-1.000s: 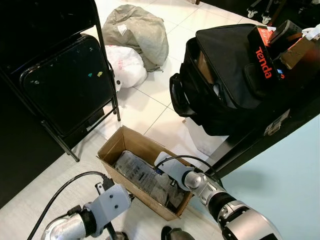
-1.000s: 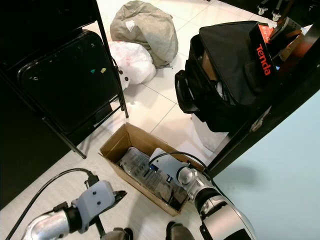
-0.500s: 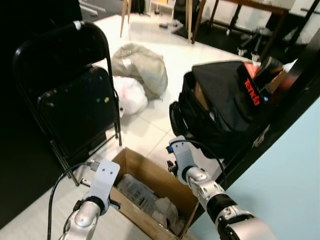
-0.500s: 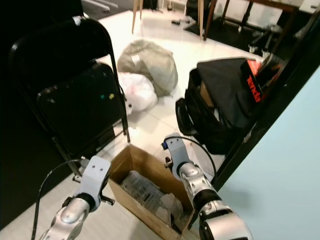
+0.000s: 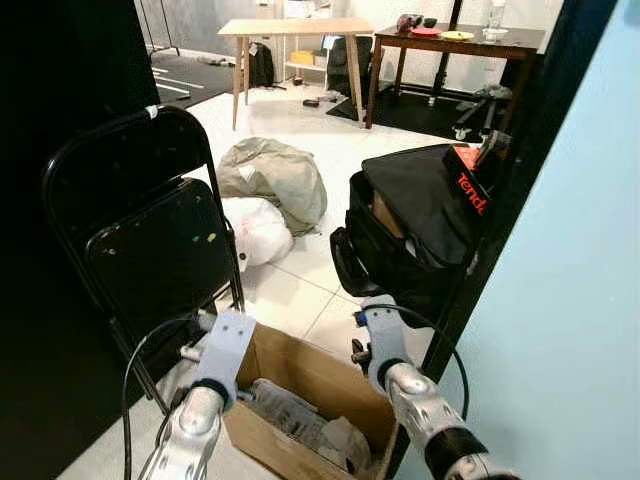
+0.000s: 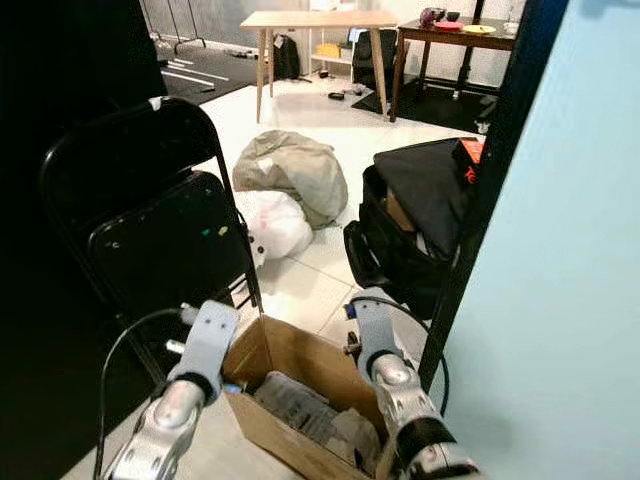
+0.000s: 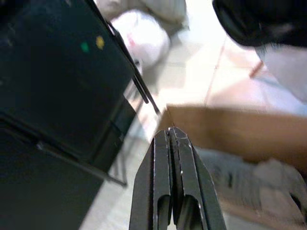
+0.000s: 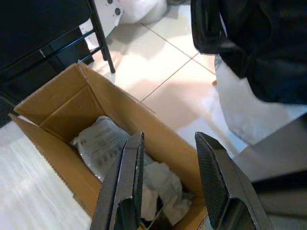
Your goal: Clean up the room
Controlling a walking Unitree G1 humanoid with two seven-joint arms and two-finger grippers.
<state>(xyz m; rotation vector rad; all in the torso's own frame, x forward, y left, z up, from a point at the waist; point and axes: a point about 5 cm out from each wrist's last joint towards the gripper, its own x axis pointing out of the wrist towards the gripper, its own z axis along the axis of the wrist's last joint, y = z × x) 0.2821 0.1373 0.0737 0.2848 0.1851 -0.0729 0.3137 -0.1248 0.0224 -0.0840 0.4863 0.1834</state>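
Observation:
An open cardboard box (image 5: pixel 300 362) stands on the floor before me, holding clear plastic packets and crumpled white wrapping (image 8: pixel 103 141). My left arm (image 5: pixel 222 348) is raised by the box's left corner, close to the chair. Its gripper (image 7: pixel 172 134) is shut with nothing in it, pointing at the box's corner edge. My right arm (image 5: pixel 380 340) is up over the box's right side. The right gripper (image 8: pixel 170 137) hangs open above the box's far wall, holding nothing.
A black folding chair (image 5: pixel 150 250) stands close on the left. A grey sack (image 5: pixel 275 180) and a white plastic bag (image 5: pixel 258 228) lie behind the box. A black duffel bag (image 5: pixel 420 220) with an orange carton (image 5: pixel 468 190) sits right. A pale blue wall (image 5: pixel 570 300) closes the right side.
The camera has tilted up, showing more of the room. My right gripper has lifted out of the box and is open above it. The left arm has risen beside the box.

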